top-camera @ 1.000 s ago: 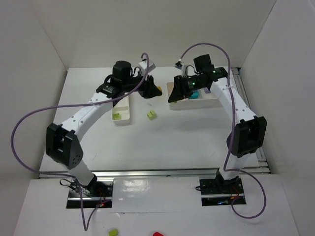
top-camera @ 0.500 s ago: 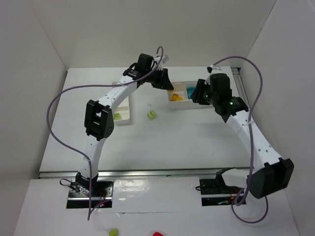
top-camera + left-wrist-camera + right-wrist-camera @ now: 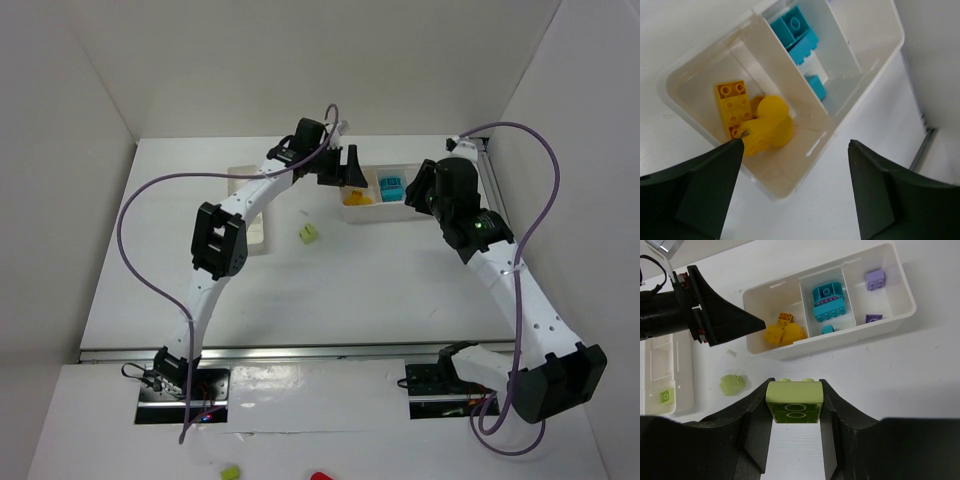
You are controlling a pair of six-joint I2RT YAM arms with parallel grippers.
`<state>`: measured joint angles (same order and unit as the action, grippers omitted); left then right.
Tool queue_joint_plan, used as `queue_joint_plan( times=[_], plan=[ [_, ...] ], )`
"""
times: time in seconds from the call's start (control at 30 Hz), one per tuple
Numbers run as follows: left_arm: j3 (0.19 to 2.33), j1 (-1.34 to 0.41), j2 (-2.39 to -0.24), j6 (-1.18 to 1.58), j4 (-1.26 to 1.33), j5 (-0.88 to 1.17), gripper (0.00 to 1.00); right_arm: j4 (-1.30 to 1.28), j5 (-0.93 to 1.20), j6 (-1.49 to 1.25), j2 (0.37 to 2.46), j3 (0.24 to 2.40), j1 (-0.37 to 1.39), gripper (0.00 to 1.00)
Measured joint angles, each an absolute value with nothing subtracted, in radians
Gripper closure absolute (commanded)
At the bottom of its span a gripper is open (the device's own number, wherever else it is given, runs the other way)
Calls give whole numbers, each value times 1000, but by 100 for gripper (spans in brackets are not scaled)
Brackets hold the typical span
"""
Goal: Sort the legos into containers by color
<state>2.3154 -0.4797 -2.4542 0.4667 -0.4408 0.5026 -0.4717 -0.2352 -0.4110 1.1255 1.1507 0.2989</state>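
Note:
The wider three-compartment tray [image 3: 385,218] [image 3: 830,347] holds yellow legos [image 3: 767,127] [image 3: 782,331] at its left, teal legos [image 3: 797,30] [image 3: 828,301] in the middle and purple ones [image 3: 874,279] at its right. My left gripper [image 3: 796,145] [image 3: 340,170] hangs open over the yellow compartment, nothing between its fingers. My right gripper [image 3: 795,385] [image 3: 418,190] is shut on a lime green lego [image 3: 794,402], just near of this tray. Another lime lego [image 3: 308,233] [image 3: 732,384] lies loose on the table. The narrow tray [image 3: 682,365] [image 3: 258,232] holds one lime brick [image 3: 665,396].
White walls close in the table at the left, back and right. A metal rail [image 3: 490,170] runs along the right edge. Purple cables loop off both arms. A lime piece [image 3: 231,472] and a red piece [image 3: 320,477] lie on the shelf in front of the bases.
My left gripper moved right over the yellow compartment and opened; a yellow piece now lies in that compartment. My right arm drew back to the right, still gripping the lime brick.

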Motion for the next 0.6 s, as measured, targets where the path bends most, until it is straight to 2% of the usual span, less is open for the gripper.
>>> queue_joint_plan(
  times=[0.33,0.47,0.6],
  plan=[
    [2272,-481,-2395,476,-422,498,0,-425,-114,-379,1225,1152,316,98],
    [2055,-421,-2177,478,-415,483,0,-391,-25,-336,1362,1183,402,98],
    [1768,-264,-1862,487,-399,418,0,-349,35,-289,1525,1256,544,98]
  ],
)
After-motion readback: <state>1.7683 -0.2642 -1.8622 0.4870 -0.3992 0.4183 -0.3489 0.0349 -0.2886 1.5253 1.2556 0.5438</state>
